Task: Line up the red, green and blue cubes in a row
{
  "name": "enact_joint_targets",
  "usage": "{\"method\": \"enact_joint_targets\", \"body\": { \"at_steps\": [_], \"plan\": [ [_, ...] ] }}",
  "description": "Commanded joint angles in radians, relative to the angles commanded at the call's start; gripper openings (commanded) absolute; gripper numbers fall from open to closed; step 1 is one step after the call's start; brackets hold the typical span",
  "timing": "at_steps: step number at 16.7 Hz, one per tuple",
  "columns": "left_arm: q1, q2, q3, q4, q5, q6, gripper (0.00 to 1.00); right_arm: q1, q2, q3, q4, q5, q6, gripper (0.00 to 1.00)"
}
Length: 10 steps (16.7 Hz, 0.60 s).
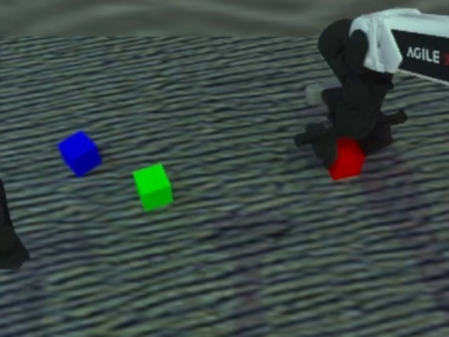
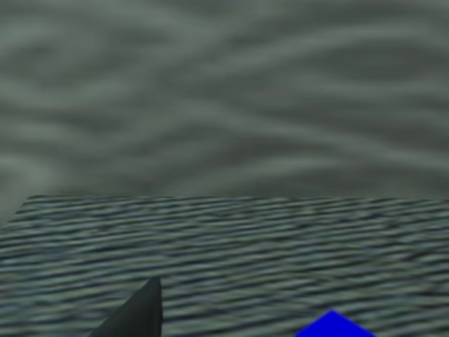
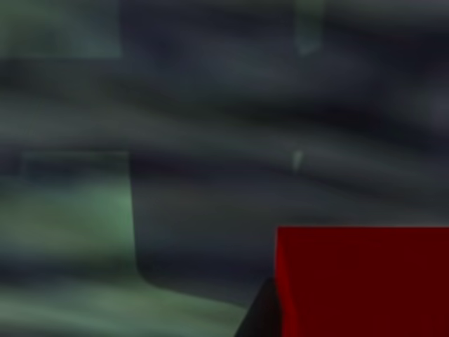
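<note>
In the top view the right hand [image 1: 345,149] hangs over the right half of the surface [image 1: 231,253] with the red cube [image 1: 347,159] directly under its black body; the cube appears to sit between the fingers, though whether they are pressed onto it or merely straddling it I cannot tell from here. The green cube [image 1: 153,187] lies left of the middle, and the blue cube [image 1: 79,153] is near it, a little farther left and back, the two apart. The left hand [image 1: 8,242] is parked at the left edge, mostly out of view, and I cannot tell how its fingers stand. White lettering on the right arm's casing reads "AGILE" before it is cut off by the picture's edge. The left wrist view shows one dark fingertip of the left hand, a corner of the blue cube [image 2: 334,324], and bare rippled surface beyond. The right wrist view shows the red cube [image 3: 361,281] filling one corner very close, with a dark finger edge against it. By my judgement no row exists yet: red is well apart from the other two, and all the aligning is left.
</note>
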Motion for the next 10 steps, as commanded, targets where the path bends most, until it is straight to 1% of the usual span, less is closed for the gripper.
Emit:
{"method": "enact_joint_targets", "body": {
  "at_steps": [1, 10],
  "plan": [
    [0.0, 0.0, 0.0, 0.0, 0.0, 0.0, 1.0, 0.0, 0.0, 0.0, 0.0, 0.0, 0.0, 0.0],
    [0.0, 0.0, 0.0, 0.0, 0.0, 0.0, 1.0, -0.003, -0.028, 0.01, -0.01, 0.002, 0.0, 0.0]
  ]
}}
